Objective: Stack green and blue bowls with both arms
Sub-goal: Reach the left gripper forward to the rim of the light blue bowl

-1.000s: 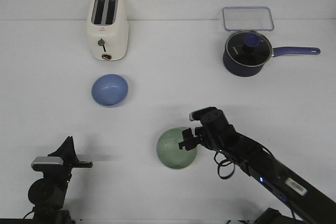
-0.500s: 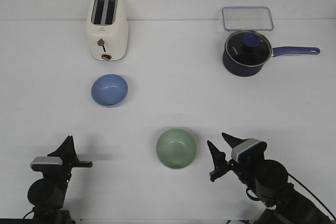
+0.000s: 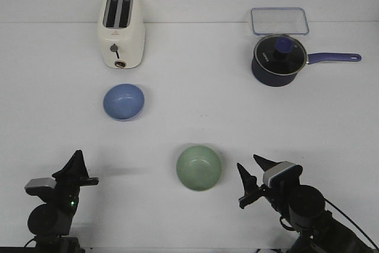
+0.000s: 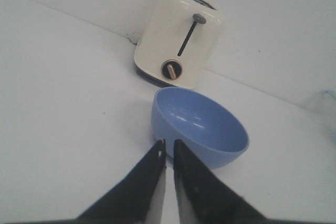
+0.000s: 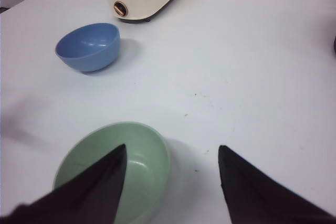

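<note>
Green bowl (image 3: 199,167) partly hidden behind spread right gripper (image 5: 170,169) fingers; left gripper (image 4: 169,153) fingers nearly together before blue bowl (image 4: 199,127).

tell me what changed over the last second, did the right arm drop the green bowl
The right gripper has pulled back from the green bowl to the table's near edge; its fingers now stand open and empty. The bowl rests where it was, so the arm let go without moving it. The left gripper barely moved, fingers nearly closed. The blue bowl, toaster and saucepan stayed put.
</note>
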### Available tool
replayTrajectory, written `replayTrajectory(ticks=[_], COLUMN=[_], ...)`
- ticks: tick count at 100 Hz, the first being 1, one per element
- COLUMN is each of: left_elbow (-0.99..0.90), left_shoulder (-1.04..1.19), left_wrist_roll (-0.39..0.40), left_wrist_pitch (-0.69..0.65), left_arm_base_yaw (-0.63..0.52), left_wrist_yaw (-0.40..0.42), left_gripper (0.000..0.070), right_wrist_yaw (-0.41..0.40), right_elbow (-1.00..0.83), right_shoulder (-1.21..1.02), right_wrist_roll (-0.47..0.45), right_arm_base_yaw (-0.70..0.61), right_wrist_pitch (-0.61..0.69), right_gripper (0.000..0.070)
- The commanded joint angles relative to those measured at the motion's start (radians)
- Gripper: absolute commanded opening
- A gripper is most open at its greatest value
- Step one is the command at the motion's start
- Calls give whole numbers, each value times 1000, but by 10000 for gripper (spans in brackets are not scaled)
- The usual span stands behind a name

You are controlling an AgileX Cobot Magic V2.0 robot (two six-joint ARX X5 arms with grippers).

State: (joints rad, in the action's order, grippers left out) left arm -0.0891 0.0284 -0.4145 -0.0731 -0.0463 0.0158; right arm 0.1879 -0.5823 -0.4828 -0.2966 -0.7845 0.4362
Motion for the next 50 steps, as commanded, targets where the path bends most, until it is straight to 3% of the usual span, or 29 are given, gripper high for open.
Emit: replayTrajectory(ticks=[1, 11, 24, 29, 40, 43, 50], left_elbow=[-124, -330, -661, -781, -993, -1038, -1120], left_shoulder=[63, 259, 607, 739, 993, 1052, 1181], left_wrist_roll=[-50, -2, 144, 190, 231, 234, 250], left_wrist_pitch=[-12, 74, 294, 382, 526, 552, 597], left_arm_base_yaw=[0, 0, 0, 0, -1, -1, 0], left_wrist_yaw=[7, 0, -84, -118, -130, -130, -129], left_gripper=[12, 12, 38, 142, 485, 521, 512], right_wrist_yaw=[4, 4, 4, 5, 4, 4, 4], right_elbow=[-6, -6, -6, -6, -6, -6, -6], right_shoulder=[-3, -3, -3, -3, -2, -3, -3], right_wrist_roll=[-13, -13, -13, -13, -13, -13, -13], right_arm_base_yaw=[-8, -8, -8, -8, -8, -8, -8], right_wrist_pitch=[-15, -15, -17, -17, -17, -17, -17], right_gripper=[360, 360, 360, 360, 360, 360, 360])
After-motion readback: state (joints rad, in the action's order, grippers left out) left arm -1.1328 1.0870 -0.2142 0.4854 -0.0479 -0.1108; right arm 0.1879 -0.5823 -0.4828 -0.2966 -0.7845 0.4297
